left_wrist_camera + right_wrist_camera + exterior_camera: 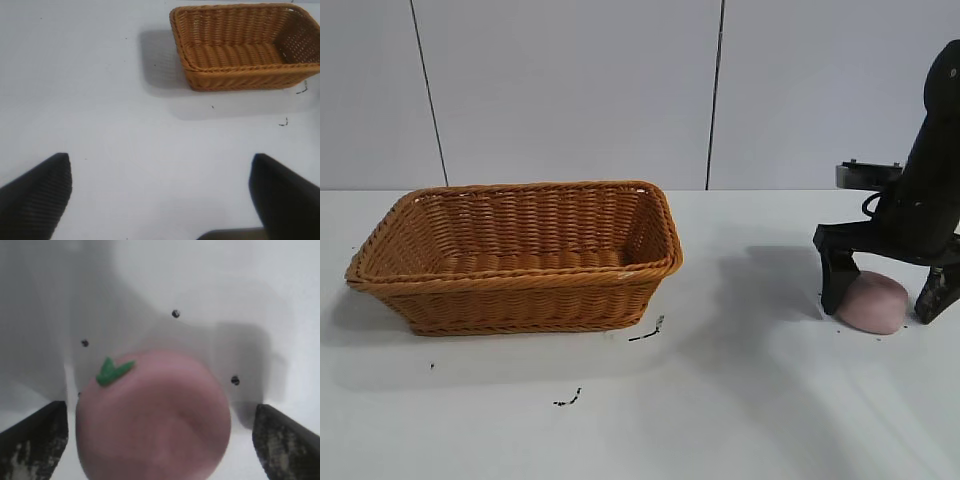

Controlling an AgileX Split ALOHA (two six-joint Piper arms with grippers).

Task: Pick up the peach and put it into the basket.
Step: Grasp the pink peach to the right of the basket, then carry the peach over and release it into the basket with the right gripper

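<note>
The pale pink peach lies on the white table at the right. My right gripper is lowered over it, open, with one finger on each side and a small gap to each. In the right wrist view the peach fills the space between the fingers and shows a small green leaf. The orange-brown wicker basket stands at the left and holds nothing that I can see; it also shows in the left wrist view. My left gripper is open over bare table, away from the basket.
Small dark specks lie on the table in front of the basket. A grey panelled wall stands behind the table. Bare white table lies between the basket and the peach.
</note>
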